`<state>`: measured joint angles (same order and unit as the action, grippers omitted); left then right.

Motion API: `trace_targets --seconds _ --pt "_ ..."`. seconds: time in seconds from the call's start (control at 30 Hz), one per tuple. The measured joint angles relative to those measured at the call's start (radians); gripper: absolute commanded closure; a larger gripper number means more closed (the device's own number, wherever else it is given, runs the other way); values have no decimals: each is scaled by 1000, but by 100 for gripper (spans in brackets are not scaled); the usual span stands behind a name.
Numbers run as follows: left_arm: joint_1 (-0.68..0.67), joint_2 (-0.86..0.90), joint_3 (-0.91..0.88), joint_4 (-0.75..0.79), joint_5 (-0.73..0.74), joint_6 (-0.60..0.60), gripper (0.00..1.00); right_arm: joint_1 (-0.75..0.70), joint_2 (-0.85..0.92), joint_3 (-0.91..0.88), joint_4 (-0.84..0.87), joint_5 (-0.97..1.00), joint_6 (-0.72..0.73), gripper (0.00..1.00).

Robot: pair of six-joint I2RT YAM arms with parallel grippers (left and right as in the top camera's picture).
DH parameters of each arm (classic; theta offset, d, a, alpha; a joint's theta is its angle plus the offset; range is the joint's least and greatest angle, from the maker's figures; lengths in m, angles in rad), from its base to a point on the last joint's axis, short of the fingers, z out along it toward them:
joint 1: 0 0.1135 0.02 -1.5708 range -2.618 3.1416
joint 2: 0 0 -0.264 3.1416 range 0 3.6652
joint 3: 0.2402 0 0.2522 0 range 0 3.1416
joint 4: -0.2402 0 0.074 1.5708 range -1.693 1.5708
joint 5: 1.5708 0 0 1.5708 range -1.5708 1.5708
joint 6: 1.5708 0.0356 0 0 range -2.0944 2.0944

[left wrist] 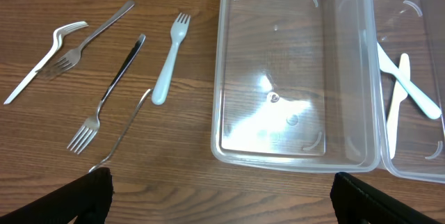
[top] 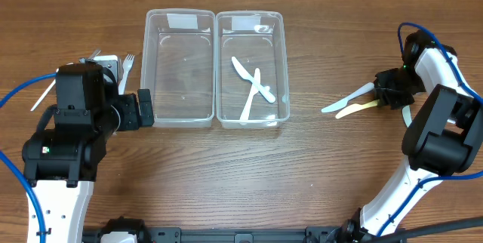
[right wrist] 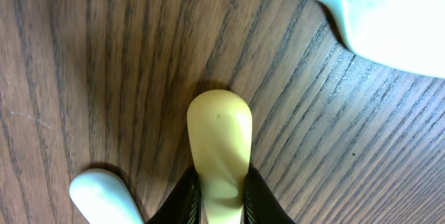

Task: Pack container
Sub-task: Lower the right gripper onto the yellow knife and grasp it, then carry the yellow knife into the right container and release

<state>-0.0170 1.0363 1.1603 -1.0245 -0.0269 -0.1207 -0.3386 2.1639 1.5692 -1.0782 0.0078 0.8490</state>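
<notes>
Two clear containers stand side by side. The left one [top: 148,69] is empty, and the right one [top: 285,69] holds two white plastic knives [top: 253,83]. At the far right my right gripper [top: 379,99] is shut on a cream plastic utensil [right wrist: 219,133], low over the wood, jaws pressed to both its sides. A pale plastic utensil [top: 346,97] lies just beside it. My left gripper [left wrist: 222,186] stands wide open with nothing in it, at the near end of the empty container [left wrist: 217,78].
Left of the containers lie loose forks: a white plastic fork [left wrist: 169,60], metal forks [left wrist: 111,92] and a bent white one [left wrist: 42,60]. A second white handle [right wrist: 104,193] rests next to my right gripper's fingers.
</notes>
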Motion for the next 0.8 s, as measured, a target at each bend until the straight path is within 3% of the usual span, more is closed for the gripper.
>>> trace_targets --seconds 0.3,0.5,0.67,0.8 --pt "0 0 0 5 0 0 0 1 -17 0 -2 -1 -109 96" --pt "0 0 0 11 0 0 0 58 -228 4 -26 -20 -228 96" --pt "0 0 0 12 0 0 0 274 -498 85 -67 -37 -306 96" --pt "0 0 0 7 0 0 0 519 -560 145 -60 -48 -333 96"
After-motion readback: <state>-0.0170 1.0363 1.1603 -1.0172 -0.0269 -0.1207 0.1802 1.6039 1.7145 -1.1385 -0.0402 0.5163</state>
